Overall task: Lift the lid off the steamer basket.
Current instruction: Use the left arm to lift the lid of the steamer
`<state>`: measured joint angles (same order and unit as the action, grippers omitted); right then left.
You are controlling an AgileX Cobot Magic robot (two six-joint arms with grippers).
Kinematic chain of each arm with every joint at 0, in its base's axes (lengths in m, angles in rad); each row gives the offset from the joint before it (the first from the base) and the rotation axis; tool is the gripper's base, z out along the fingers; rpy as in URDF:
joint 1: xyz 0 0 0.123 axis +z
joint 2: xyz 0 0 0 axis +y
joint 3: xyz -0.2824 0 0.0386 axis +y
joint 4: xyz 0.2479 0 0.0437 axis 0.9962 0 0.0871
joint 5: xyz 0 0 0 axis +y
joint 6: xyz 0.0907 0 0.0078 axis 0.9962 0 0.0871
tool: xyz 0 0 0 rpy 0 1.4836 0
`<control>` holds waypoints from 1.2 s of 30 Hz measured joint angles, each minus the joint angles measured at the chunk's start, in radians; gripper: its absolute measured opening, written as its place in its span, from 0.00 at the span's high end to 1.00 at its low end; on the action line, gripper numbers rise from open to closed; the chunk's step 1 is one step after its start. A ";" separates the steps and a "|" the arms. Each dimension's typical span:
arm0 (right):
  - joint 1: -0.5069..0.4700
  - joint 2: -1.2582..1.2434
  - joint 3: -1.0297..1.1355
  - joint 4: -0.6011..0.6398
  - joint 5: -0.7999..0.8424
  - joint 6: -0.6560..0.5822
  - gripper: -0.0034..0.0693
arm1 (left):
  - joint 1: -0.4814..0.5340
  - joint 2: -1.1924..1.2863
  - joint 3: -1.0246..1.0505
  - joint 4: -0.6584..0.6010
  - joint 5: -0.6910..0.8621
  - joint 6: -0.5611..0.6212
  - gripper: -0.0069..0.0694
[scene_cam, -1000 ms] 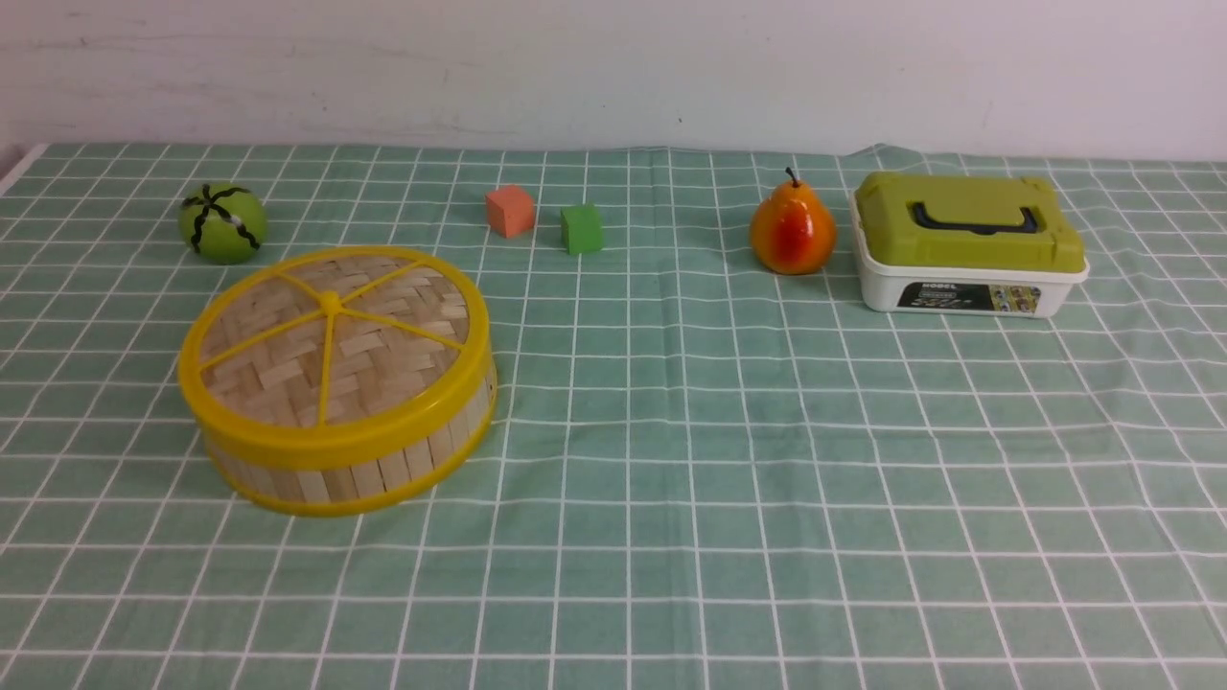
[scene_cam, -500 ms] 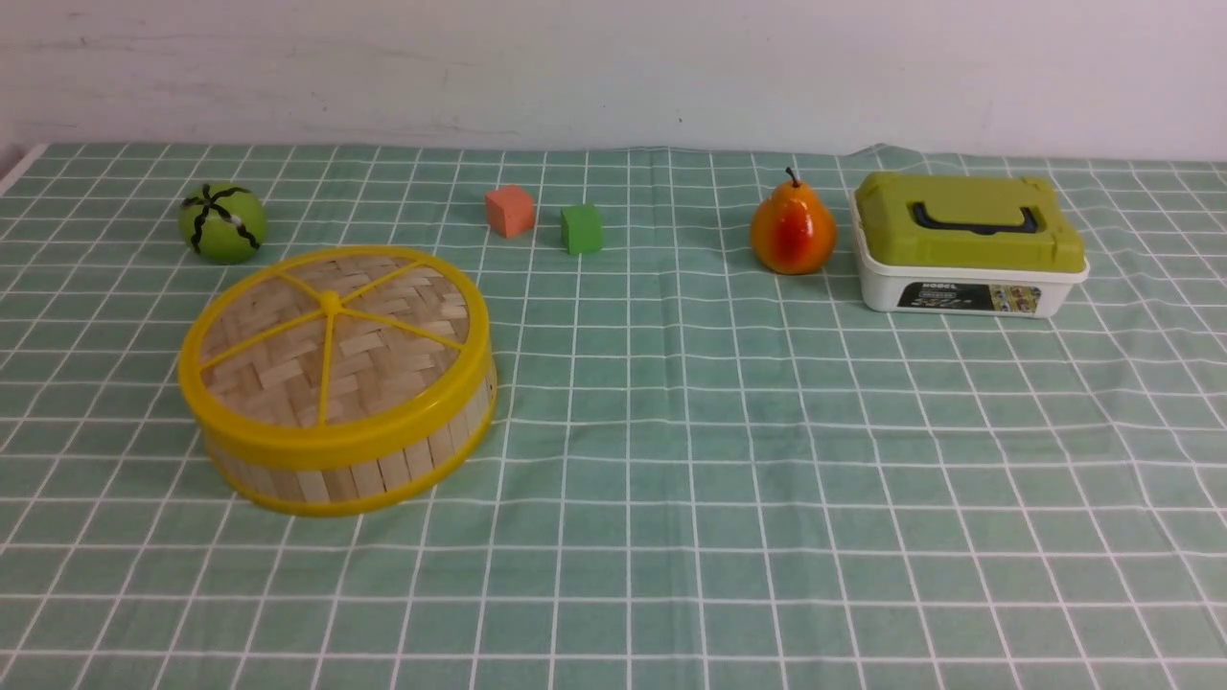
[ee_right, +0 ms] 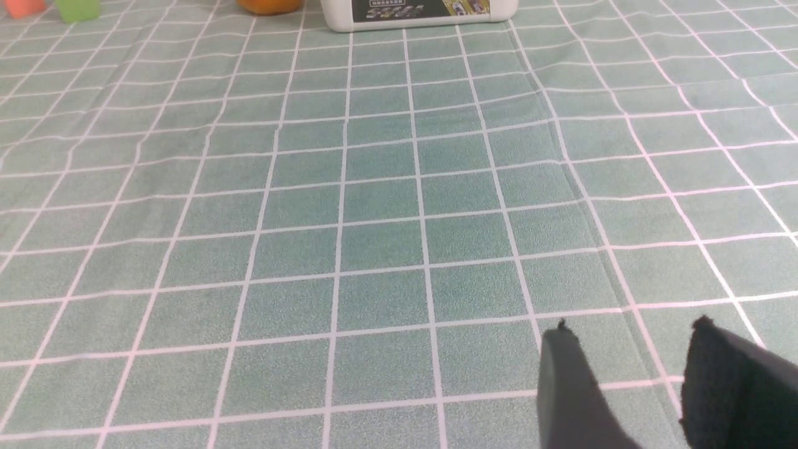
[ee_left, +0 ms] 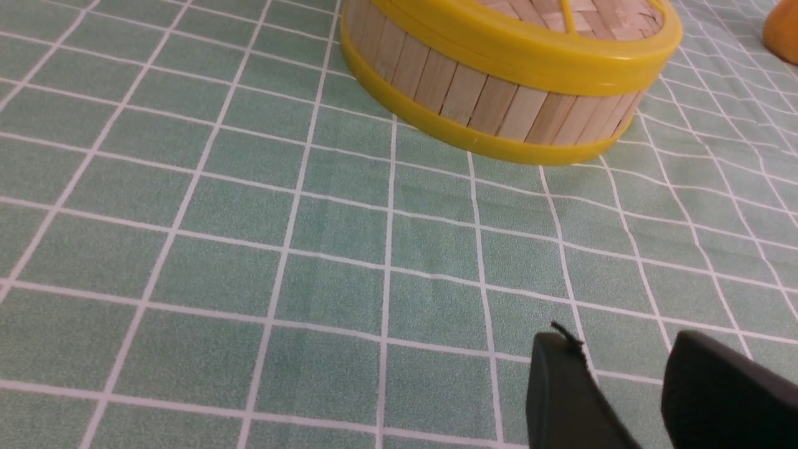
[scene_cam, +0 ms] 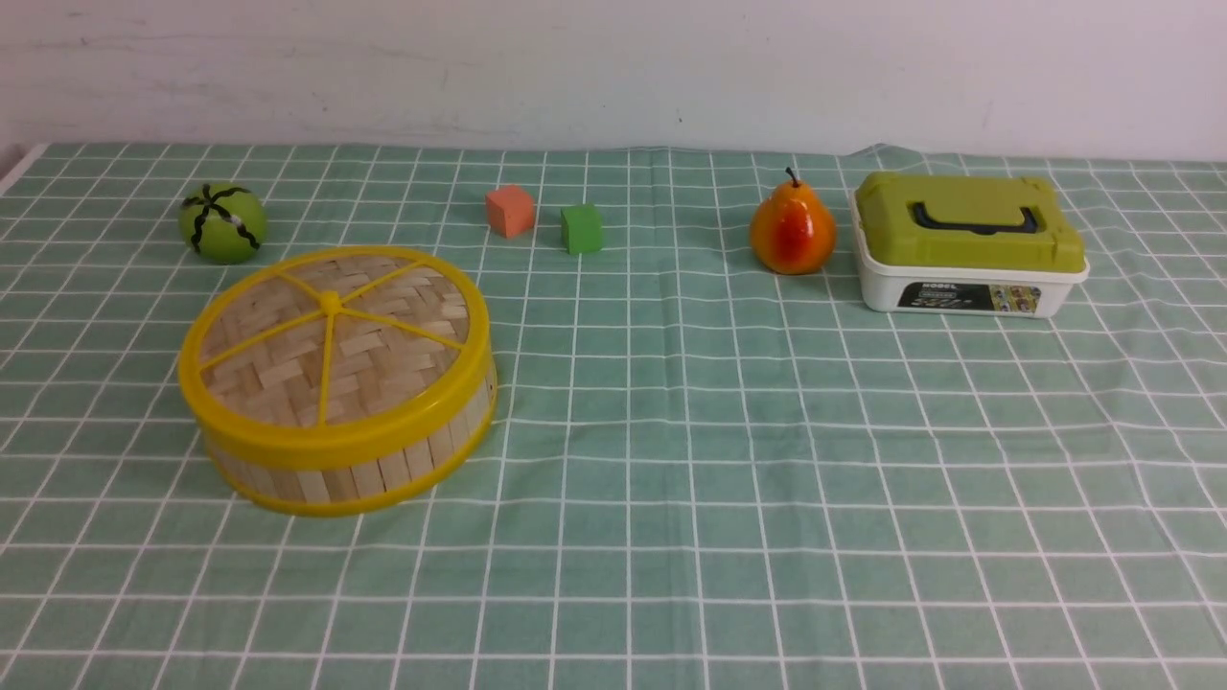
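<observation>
The lid [scene_cam: 331,335] sits on the steamer basket [scene_cam: 383,470]. The left claw [ee_left: 629,380] and right claw [ee_right: 636,374] gape empty. The reach for the rim likely comes next.

Bright, even, soft light from overhead in all three views. Front view sharp; wall [scene_cam: 613,67] slightly washed out. Steamer basket [scene_cam: 364,474] casts faint, diffuse shadow on cloth [scene_cam: 767,479] along its right base. Soft highlight on yellow rim of lid [scene_cam: 331,335]. Wrist views: left gripper [ee_left: 620,340] and right gripper [ee_right: 633,327] near-black, soft-edged, out of focus. Right wrist view: grid lines tinted pink, green cube [ee_right: 78,7] pale and blurred.
</observation>
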<state>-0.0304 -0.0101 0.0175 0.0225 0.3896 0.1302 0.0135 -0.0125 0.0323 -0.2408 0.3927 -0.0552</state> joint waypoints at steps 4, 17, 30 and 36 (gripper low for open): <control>0.000 0.000 0.000 0.000 0.000 0.000 0.62 | 0.000 0.000 0.000 0.000 0.000 0.000 0.60; 0.000 0.000 0.000 0.000 0.000 0.000 0.62 | 0.000 0.000 0.000 -0.661 -0.025 -0.390 0.60; 0.000 0.000 0.000 0.000 0.000 0.000 0.62 | 0.000 0.000 0.000 -0.831 -0.170 -0.439 0.60; 0.000 0.000 0.000 0.000 0.000 0.000 0.62 | 0.000 0.000 -0.014 -0.875 -0.393 -0.411 0.65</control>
<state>-0.0304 -0.0101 0.0175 0.0225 0.3896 0.1302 0.0135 -0.0125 0.0178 -1.1154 0.0000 -0.4663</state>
